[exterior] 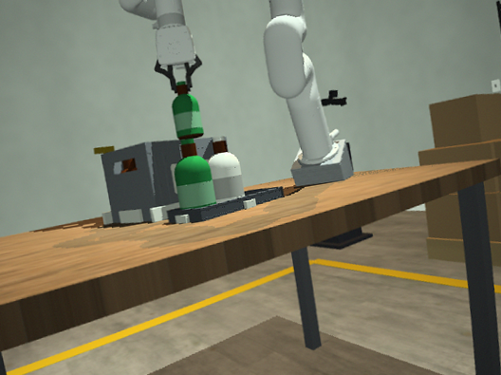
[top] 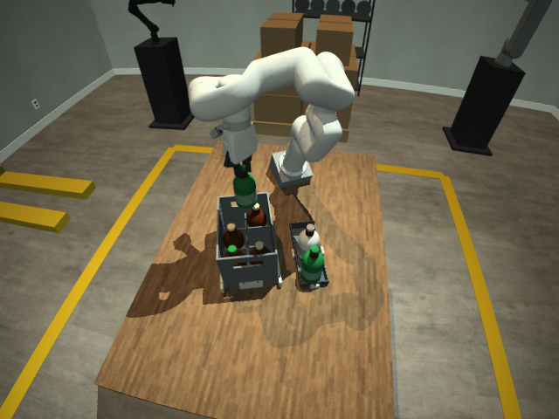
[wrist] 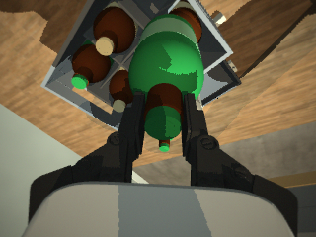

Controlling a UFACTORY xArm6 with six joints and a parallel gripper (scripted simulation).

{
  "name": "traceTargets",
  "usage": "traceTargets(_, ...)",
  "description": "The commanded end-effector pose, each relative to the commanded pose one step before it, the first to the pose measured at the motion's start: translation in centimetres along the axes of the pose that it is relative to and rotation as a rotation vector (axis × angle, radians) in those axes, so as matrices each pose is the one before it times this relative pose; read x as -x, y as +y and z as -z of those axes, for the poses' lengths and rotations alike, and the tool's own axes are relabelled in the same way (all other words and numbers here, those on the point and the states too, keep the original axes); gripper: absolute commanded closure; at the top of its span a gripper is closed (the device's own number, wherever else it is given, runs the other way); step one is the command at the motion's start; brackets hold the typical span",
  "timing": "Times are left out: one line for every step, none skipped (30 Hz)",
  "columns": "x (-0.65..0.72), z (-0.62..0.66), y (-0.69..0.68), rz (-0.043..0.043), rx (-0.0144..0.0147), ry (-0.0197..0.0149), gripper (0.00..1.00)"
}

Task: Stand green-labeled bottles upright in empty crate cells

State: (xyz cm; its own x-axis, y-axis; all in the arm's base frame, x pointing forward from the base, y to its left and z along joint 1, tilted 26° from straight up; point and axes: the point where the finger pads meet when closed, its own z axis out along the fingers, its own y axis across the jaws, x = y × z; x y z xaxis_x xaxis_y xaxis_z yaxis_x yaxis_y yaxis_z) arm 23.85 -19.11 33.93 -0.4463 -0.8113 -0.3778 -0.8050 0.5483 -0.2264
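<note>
My gripper (top: pixel 241 168) is shut on the neck of a green-labeled bottle (top: pixel 244 189) and holds it upright over the far end of the grey crate (top: pixel 245 238). Seen from the side, the held bottle (exterior: pixel 187 116) hangs under the gripper (exterior: pixel 180 85) with its base about level with the crate's rim (exterior: pixel 150 176). The wrist view shows the fingers on the bottle's neck (wrist: pixel 168 59), with the crate below it. The crate holds brown bottles, one with a green cap (top: pixel 232 250). On the tray stand a green-labeled bottle (top: pixel 312 265) and a white-labeled bottle (top: pixel 309 236).
The arm's base (top: pixel 291 173) sits on the table behind the crate and tray. The tray lies close to the crate's right side. Black pedestals and cardboard boxes stand on the floor beyond the table.
</note>
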Motion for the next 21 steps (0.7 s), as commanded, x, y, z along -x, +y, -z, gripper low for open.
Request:
traceTargets(-0.715, 0.096, -0.651, 0.00080, -0.00191, 0.00074, 1.00)
traceTargets(-0.154, 0.000, -0.127, 0.00000, 0.00000, 0.00000, 1.00)
traceTargets(-0.150, 0.000, -0.124, 0.00000, 0.00000, 0.00000, 1.00)
traceTargets(-0.148, -0.001, -0.121, 0.00000, 0.00000, 0.00000, 1.00)
traceTargets(-0.143, 0.001, -0.119, 0.00000, 0.00000, 0.00000, 1.00)
traceTargets(-0.140, 0.000, -0.115, 0.00000, 0.00000, 0.00000, 1.00)
traceTargets(-0.137, 0.000, -0.112, 0.00000, 0.00000, 0.00000, 1.00)
traceTargets(-0.132, 0.000, -0.110, 0.00000, 0.00000, 0.00000, 1.00)
traceTargets(-0.129, 0.000, -0.106, 0.00000, 0.00000, 0.00000, 1.00)
traceTargets(-0.126, 0.000, -0.103, 0.00000, 0.00000, 0.00000, 1.00)
traceTargets(-0.121, 0.000, -0.101, 0.00000, 0.00000, 0.00000, 1.00)
traceTargets(0.000, 0.000, 0.000, 0.00000, 0.00000, 0.00000, 1.00)
traceTargets(0.000, 0.000, 0.000, 0.00000, 0.00000, 0.00000, 1.00)
traceTargets(-0.118, 0.000, -0.097, 0.00000, 0.00000, 0.00000, 1.00)
traceTargets(-0.115, 0.000, -0.094, 0.00000, 0.00000, 0.00000, 1.00)
traceTargets(-0.110, 0.000, -0.092, 0.00000, 0.00000, 0.00000, 1.00)
traceTargets(-0.107, 0.000, -0.088, 0.00000, 0.00000, 0.00000, 1.00)
traceTargets(-0.104, 0.000, -0.085, 0.00000, 0.00000, 0.00000, 1.00)
traceTargets(-0.100, 0.000, -0.082, 0.00000, 0.00000, 0.00000, 1.00)
traceTargets(-0.096, 0.000, -0.079, 0.00000, 0.00000, 0.00000, 1.00)
traceTargets(-0.092, 0.000, -0.076, 0.00000, 0.00000, 0.00000, 1.00)
